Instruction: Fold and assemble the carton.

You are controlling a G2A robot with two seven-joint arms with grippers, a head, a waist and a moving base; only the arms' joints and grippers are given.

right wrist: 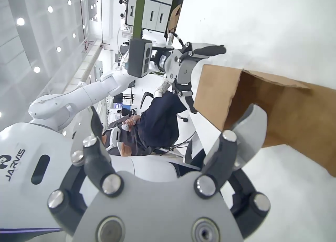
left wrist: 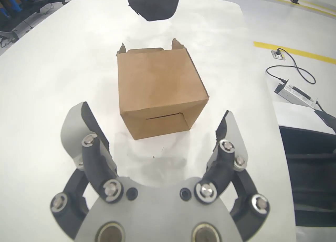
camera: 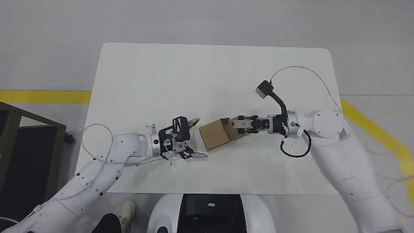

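Top view shows the small brown cardboard carton [camera: 217,134] lying on its side on the white worktop [camera: 194,71], close to the middle of the edge nearest the robot. The left gripper [camera: 196,140] sits just beside the carton's closed end. Its claw is spread wide with nothing in it, and it is clear of the cardboard. The right gripper [camera: 234,123] is at the opposite, open end, also spread wide. Both fingers are outside the carton, above its mouth, and the claw is not clamped on any wall.

The task looks roughly half done. The body is squared up and the end facing the left gripper appears tucked shut, with a slit visible across it. The far end is open with its small flaps standing out. Folding those in and closing that end appears to be what is left.
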